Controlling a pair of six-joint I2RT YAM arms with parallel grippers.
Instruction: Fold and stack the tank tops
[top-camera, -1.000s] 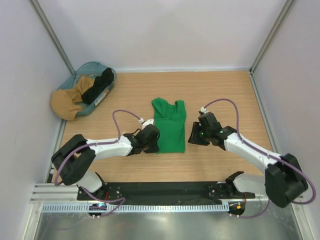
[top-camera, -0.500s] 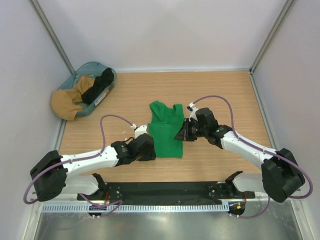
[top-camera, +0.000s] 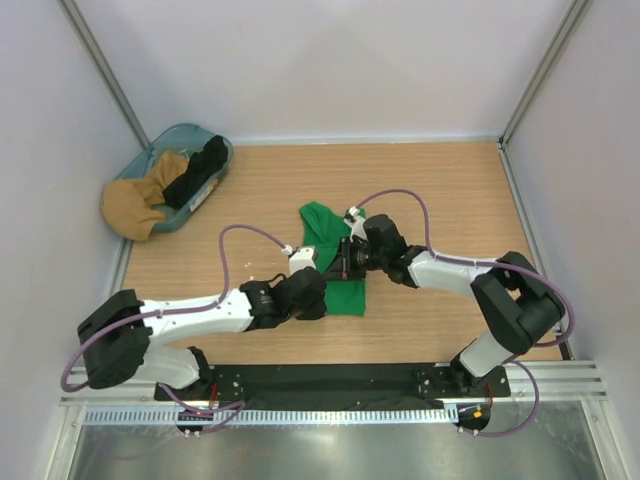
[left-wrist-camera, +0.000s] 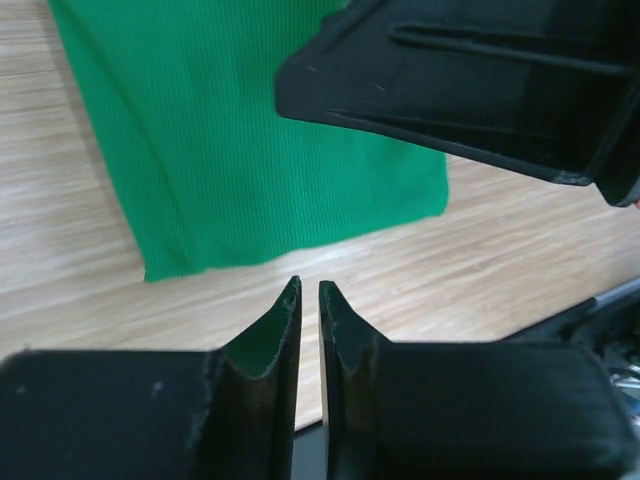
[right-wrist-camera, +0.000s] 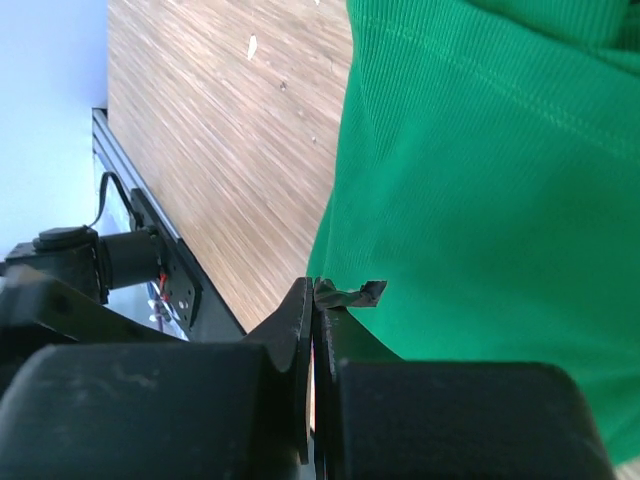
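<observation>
Now your right fingers (right-wrist-camera: 295, 330), shut and empty, have moved inward over the green tank top (top-camera: 322, 222), which lies flat at the middle of the worktop (top-camera: 440, 190). Your left fingers (left-wrist-camera: 270, 350), a crack apart and empty, have come to its near hem. The black tank top (top-camera: 205, 165) lies in the basket (top-camera: 186, 129).
</observation>
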